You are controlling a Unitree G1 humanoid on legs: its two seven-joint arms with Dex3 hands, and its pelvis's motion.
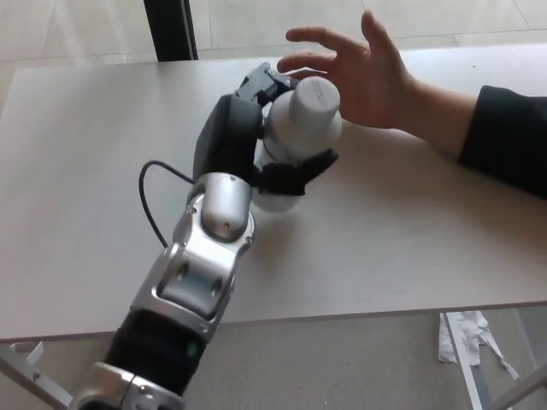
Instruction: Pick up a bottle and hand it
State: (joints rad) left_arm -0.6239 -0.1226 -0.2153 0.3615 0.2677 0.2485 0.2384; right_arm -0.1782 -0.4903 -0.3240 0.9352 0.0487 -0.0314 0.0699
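Currently the left hand (pixel 272 141) is clenched around the bottle (pixel 297 137), upper centre of the frame: black thumb across the front of the white body, fingers (pixel 261 84) wrapped behind near the neck. Bottle is tilted, cap end toward the camera and up-right; whether it clears the table (pixel 77 171) can't be told. Silver forearm runs from lower left up to the grip, black cable looping off its left side. A person's hand (pixel 363 68) sits open in the upper right, fingers spread, palm just beside the cap; can't tell if they touch. Dark sleeve (pixel 508 137) at right edge. Right hand doesn't show.
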